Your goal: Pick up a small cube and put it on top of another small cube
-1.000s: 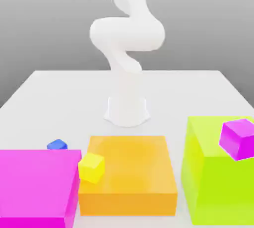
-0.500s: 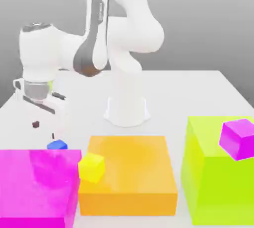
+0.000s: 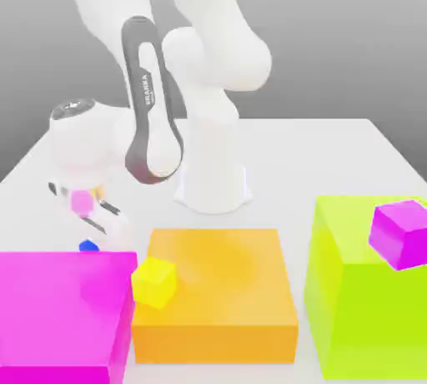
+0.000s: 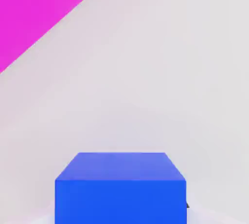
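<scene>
The small cube [image 3: 87, 247], tiny and bright blue, rests on the white table [image 3: 334, 157] just behind the big magenta block, at the exterior view's left. My gripper [image 3: 90, 239] has come down over it and is shut on it. In the hand view the blue cube [image 4: 120, 189] looms close, with a dark fingertip [image 4: 186, 206] at its side. The other small cube [image 3: 401, 232], purple-magenta, perches tilted on the top edge of the lime block, at the exterior view's right.
A big magenta block [image 3: 62, 315] stands right next to the blue cube and also appears in the hand view [image 4: 39, 9]. An orange block [image 3: 217, 290] carries a small yellow cube [image 3: 153, 281] at its corner. A tall lime block [image 3: 359, 307] stands at the right. The arm's base [image 3: 213, 182] is behind.
The arm has swung down from high above to the table at the left. Its jaws, wide apart half a second ago, have shut on the blue cube.
</scene>
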Controlling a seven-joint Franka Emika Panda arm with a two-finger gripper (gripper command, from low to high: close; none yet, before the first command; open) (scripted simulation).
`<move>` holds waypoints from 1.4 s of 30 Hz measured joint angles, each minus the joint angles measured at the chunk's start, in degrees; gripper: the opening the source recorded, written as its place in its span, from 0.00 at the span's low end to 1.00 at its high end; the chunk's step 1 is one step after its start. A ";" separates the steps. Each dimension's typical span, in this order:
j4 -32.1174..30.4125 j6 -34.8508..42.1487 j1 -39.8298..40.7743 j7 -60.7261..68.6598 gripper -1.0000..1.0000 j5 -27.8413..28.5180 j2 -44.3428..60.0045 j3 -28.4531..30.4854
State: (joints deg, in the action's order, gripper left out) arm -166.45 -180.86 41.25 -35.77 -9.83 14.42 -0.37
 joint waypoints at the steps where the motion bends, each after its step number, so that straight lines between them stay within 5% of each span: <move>1: -0.25 1.09 -0.96 -0.35 0.00 0.33 -1.34 0.99; 8: -2.98 12.18 -3.47 -7.54 0.00 10.29 -15.17 6.61; 12: 2.38 15.75 -7.08 -5.11 0.00 4.76 -18.57 6.06; 37: 43.76 62.15 -44.90 -1.72 0.00 4.39 -20.84 -18.27; 42: 40.84 58.31 -46.48 -3.54 0.00 7.98 -17.74 -19.90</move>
State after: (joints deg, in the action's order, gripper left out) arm -125.60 -122.55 -5.23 -39.31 -1.86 -3.32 -20.27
